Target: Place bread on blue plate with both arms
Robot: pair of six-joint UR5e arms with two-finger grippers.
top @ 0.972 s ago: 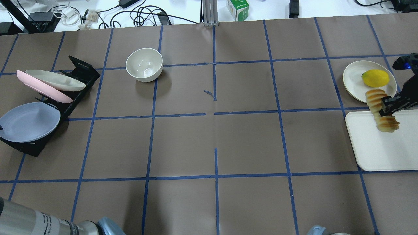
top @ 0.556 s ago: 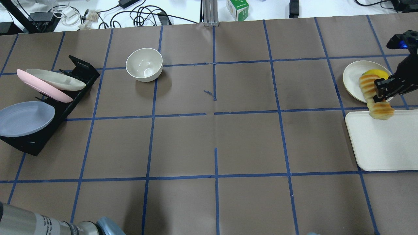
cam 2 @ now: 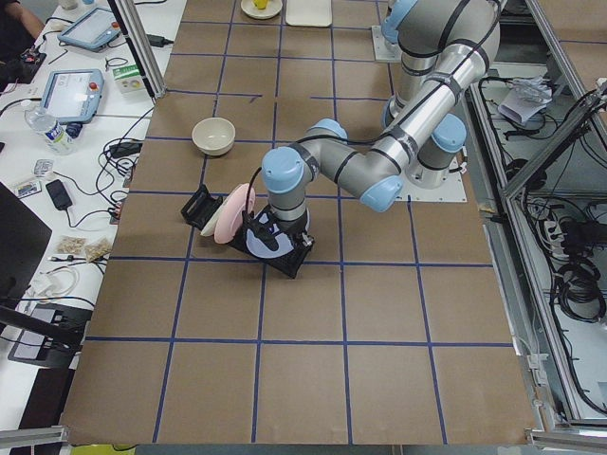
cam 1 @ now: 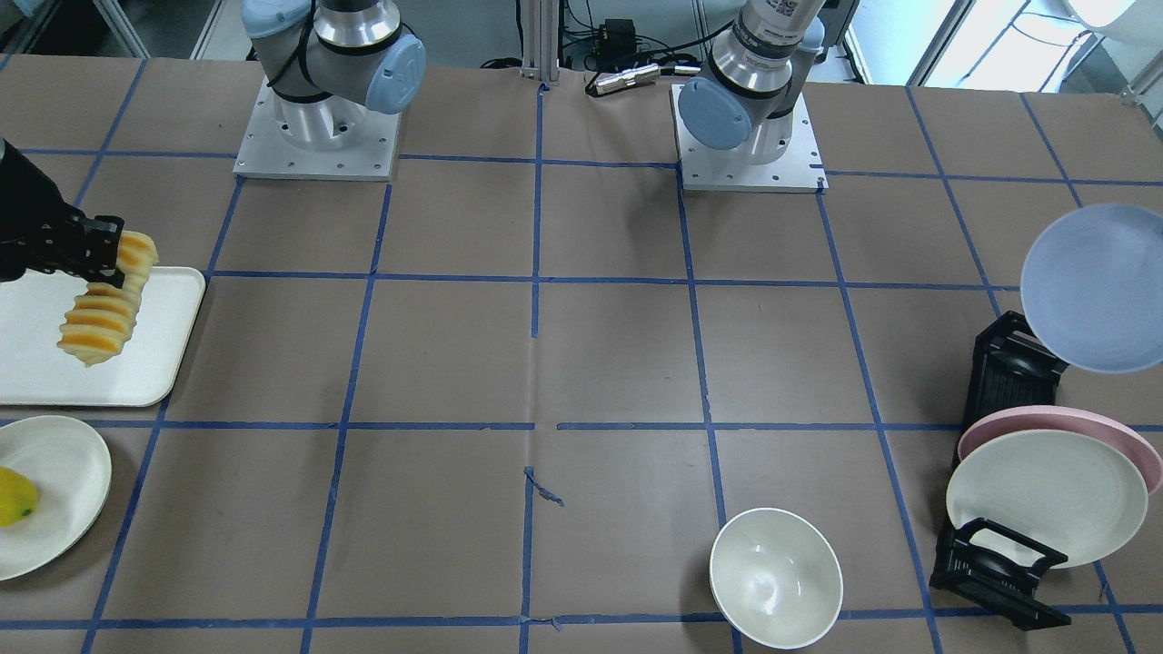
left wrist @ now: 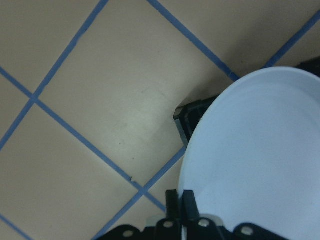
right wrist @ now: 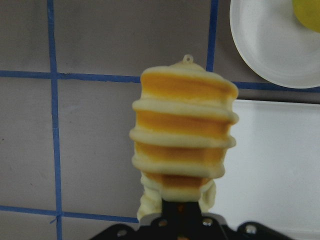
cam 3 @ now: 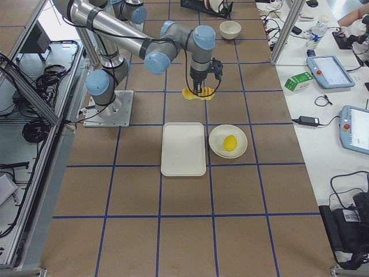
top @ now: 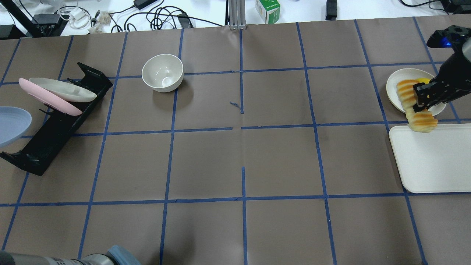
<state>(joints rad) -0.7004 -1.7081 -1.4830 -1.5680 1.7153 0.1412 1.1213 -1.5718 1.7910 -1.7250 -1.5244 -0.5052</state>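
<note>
The bread [top: 422, 122], a ridged cream-and-orange toy loaf, hangs in my right gripper [top: 423, 98], which is shut on its middle. It is held in the air over the near edge of a cream plate and the far edge of the white tray. It also shows in the front view [cam 1: 98, 316] and fills the right wrist view [right wrist: 182, 135]. The blue plate [top: 11, 125] is held by its rim, clear of the rack, at the table's far left. It also shows in the front view [cam 1: 1095, 286]. In the left wrist view my left gripper [left wrist: 181, 202] is shut on the plate's rim [left wrist: 255, 155].
A black dish rack [top: 55, 125] holds a pink plate [top: 44, 98] and a cream plate [top: 62, 90]. A white bowl [top: 162, 72] stands in the far middle-left. A white tray [top: 434, 162] lies at the right. A cream plate [top: 394, 88] beside it holds a yellow fruit [cam 1: 14, 498].
My right gripper has carried the bread up off the tray, away from the robot and slightly left. The blue plate has come out of the rack and moved left toward the view's edge.
</note>
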